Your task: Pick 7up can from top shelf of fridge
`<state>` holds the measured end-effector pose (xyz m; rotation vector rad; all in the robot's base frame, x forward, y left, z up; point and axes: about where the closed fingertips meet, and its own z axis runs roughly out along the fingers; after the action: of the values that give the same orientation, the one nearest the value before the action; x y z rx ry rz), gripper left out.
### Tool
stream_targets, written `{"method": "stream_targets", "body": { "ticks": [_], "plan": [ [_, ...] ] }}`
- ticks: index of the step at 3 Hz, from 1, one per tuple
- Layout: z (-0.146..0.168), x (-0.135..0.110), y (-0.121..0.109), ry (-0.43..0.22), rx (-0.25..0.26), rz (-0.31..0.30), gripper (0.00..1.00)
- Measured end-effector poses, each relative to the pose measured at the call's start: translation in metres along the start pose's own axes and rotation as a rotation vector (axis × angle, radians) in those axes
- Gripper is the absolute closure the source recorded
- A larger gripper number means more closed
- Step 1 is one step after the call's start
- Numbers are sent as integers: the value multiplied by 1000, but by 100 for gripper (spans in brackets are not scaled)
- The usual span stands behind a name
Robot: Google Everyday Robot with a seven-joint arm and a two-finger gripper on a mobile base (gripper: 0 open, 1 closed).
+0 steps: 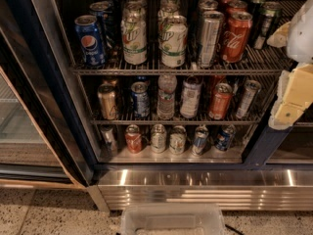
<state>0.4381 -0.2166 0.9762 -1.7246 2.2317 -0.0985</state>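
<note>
Nearest, a clear plastic bin (171,218) sits on the floor before the fridge (205,190). The gripper (292,89) hangs at the right edge, well apart from the drinks. It holds no can, and it is wide open. On the top shelf (171,68) the cans stand upright in rows by brand, so the front 7up can (173,40) is probably the easiest to reach.

Matt plastic tool (280,76) right of glossy cans (173,42)
</note>
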Motion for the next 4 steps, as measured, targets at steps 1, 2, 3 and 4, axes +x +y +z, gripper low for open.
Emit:
{"method": "stream_targets", "body": {
  "ticks": [1, 2, 3, 4],
  "plan": [
    [-1, -2, 1, -4, 9, -1, 0],
    [3, -8, 10, -58, 9, 9, 0],
    [7, -23, 30, -159, 8, 23, 0],
    [13, -48, 54, -252, -3, 21, 0]
  ]
}}
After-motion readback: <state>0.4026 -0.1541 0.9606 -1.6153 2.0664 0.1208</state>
